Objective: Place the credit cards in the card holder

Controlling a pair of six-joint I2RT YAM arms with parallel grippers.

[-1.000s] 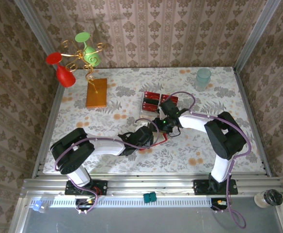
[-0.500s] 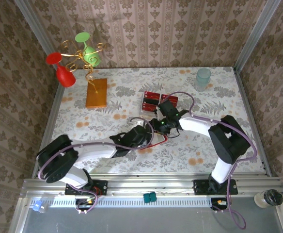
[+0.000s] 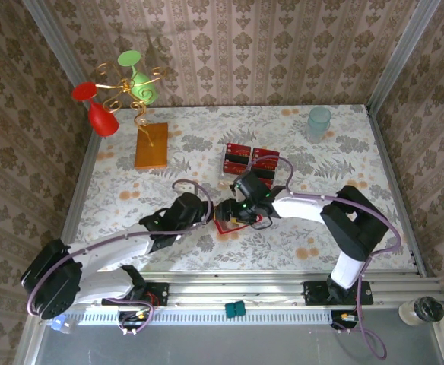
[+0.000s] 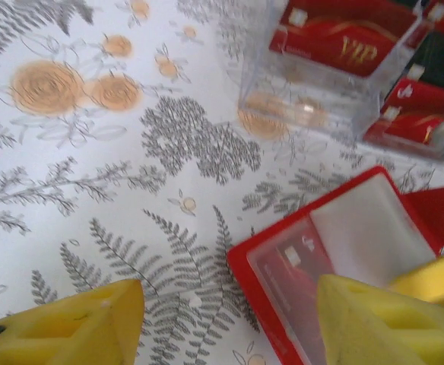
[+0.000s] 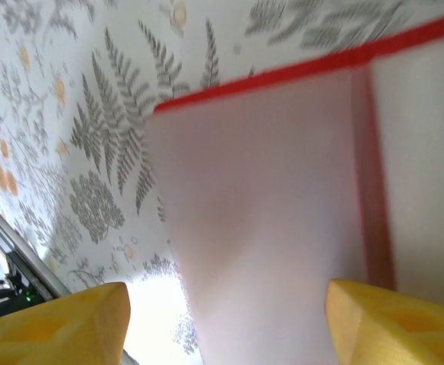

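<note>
The card holder (image 3: 223,226) lies open on the flowered table, a bright red case with pale clear pockets (image 4: 370,228). A red credit card (image 4: 298,268) shows through the pocket nearest my left gripper. My left gripper (image 4: 229,327) is open, with the holder's corner lying beyond its yellow fingertips (image 4: 62,327). My right gripper (image 5: 226,327) is open just above the holder's pale pocket (image 5: 267,205). In the top view the left gripper (image 3: 209,215) and right gripper (image 3: 231,213) meet over the holder. More credit cards (image 3: 238,157) sit behind them, red with gold lettering (image 4: 344,38).
The spare cards rest in a clear plastic tray (image 4: 313,99). An orange-brown slab (image 3: 151,145) and a gold stand (image 3: 119,87) with red and green glasses are at the back left. A pale green cup (image 3: 318,122) stands at the back right.
My left arm has drawn back to the left and up. My right gripper has moved left over the holder. Both sets of jaws have widened.
</note>
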